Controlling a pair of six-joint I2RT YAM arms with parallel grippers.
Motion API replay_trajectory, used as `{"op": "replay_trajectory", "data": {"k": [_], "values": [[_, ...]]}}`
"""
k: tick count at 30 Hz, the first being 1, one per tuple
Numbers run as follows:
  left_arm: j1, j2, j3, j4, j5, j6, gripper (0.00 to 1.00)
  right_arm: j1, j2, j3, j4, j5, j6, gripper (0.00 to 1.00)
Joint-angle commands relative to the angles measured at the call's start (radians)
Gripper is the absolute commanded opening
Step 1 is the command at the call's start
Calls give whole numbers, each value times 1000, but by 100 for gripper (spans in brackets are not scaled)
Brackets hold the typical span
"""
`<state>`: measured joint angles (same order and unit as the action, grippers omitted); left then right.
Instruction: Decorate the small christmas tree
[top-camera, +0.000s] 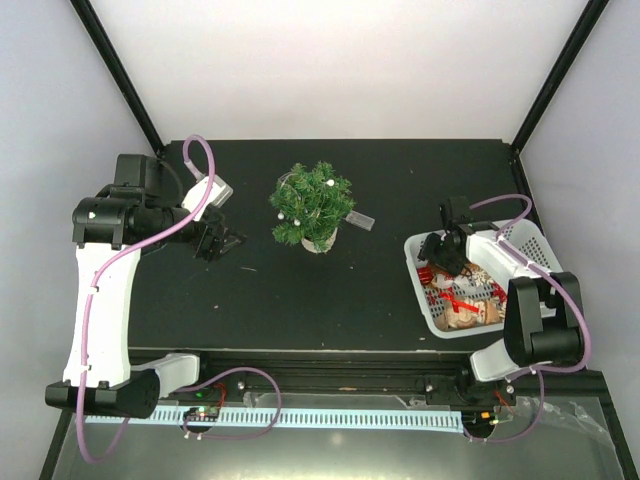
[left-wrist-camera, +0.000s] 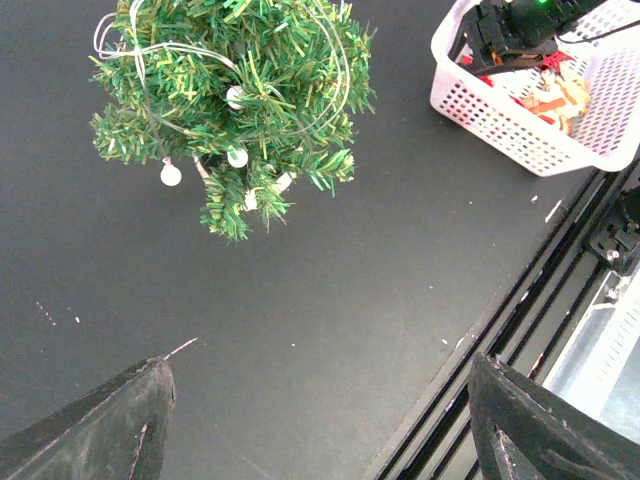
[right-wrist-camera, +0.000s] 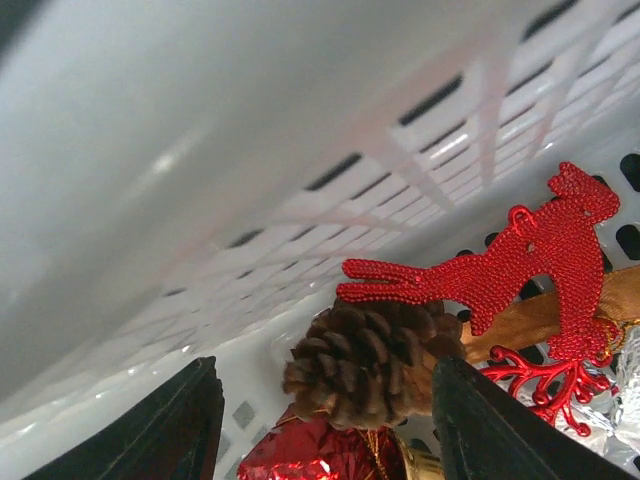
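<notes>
Position of small christmas tree (top-camera: 312, 210): upright in white pot (top-camera: 318, 243) at mid counter (top-camera: 330, 300), well apart from white basket (top-camera: 520, 240) at right. Strung with thin wire and small white bulbs (left-wrist-camera: 171, 175).

Handling, as judged: light, top-heavy, easily tipped. Needles soft and springy; wire prone to snagging. Hold at pot only. Hang ornaments on outer branch tips with light pressure.

Left end effector (left-wrist-camera: 320, 425): fingers wide apart, empty, near tree.

Right end effector (right-wrist-camera: 330, 400): inside basket, fingers apart, straddling pine cone (right-wrist-camera: 365, 360) beside red reindeer ornament (right-wrist-camera: 500, 275); not clamped.
</notes>
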<state>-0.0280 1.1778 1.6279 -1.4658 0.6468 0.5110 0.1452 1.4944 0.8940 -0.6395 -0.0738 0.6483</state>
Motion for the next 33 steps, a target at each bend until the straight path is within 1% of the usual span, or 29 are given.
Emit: {"op": "replay_trajectory", "data": {"k": [1, 10, 13, 15, 18, 21, 24, 27, 31, 33], "values": [[-4, -10, 8, -17, 3, -5, 81, -6, 9, -13, 33, 2, -6, 58], [-3, 17, 29, -11, 20, -7, 81, -7, 28, -15, 40, 18, -13, 45], [-3, 24, 29, -10, 25, -6, 81, -7, 31, -14, 36, 22, -16, 44], [-4, 27, 29, -8, 27, -6, 81, -8, 30, -19, 36, 21, -20, 44], [-4, 30, 30, -4, 28, -6, 81, -8, 19, -31, 38, 19, -22, 51], [-4, 34, 31, 0, 30, -6, 81, -6, 13, -37, 38, 18, -25, 55], [-4, 39, 35, 2, 31, -5, 81, -7, 6, -48, 35, 23, -24, 55], [-4, 40, 39, 5, 32, -5, 81, -7, -10, -62, 38, 26, -18, 46], [-4, 46, 42, 7, 36, -6, 81, -7, -14, -70, 32, 28, -18, 31], [-3, 44, 44, 8, 36, -6, 81, -8, -20, -75, 32, 26, -18, 26]]}}
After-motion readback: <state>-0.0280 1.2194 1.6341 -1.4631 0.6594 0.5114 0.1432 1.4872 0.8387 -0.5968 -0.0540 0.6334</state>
